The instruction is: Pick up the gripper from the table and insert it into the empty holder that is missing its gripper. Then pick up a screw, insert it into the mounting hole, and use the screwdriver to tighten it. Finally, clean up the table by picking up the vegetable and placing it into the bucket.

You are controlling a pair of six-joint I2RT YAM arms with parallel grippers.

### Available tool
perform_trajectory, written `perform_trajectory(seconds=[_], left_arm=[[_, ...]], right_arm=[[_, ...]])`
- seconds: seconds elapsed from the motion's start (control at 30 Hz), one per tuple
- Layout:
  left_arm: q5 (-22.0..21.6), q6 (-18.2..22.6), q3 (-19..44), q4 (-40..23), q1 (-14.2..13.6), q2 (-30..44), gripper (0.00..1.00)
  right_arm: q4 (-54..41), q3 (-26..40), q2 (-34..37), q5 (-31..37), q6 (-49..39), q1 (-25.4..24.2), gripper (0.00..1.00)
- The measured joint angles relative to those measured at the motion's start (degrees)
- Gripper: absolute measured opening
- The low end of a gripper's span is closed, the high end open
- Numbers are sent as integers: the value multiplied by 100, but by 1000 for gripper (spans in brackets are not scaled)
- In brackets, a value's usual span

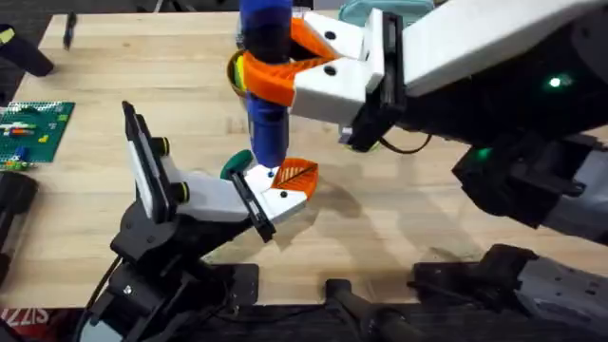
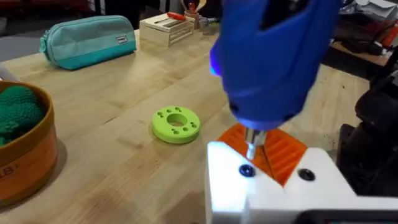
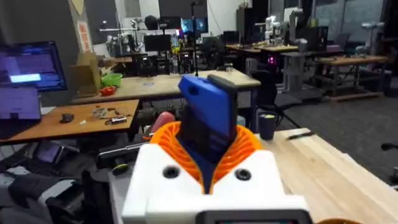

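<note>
The right gripper (image 1: 285,66) had its orange fingers (image 1: 271,85) clamped tight around the blue screwdriver (image 1: 266,104), holding it upright over the middle of the wooden surface (image 1: 399,209). Its bit pointed straight down into the left gripper (image 1: 290,182). The left fingers were close together. A green disc (image 2: 176,124) sat on the surface nearby.

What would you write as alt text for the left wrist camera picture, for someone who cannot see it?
A thick blue screwdriver points its metal tip down between the orange pads of a white robot gripper. On the wooden table behind lie a green ring with holes and a teal pouch. An orange bucket holding something green and knitted stands nearby.
</note>
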Motion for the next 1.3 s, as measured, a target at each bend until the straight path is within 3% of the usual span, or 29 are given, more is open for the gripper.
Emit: perform_trajectory(seconds=[1.3], left_arm=[[2, -56, 0, 7, 0, -2, 10]], right_arm=[[148, -15, 180, -67, 123, 17, 40]])
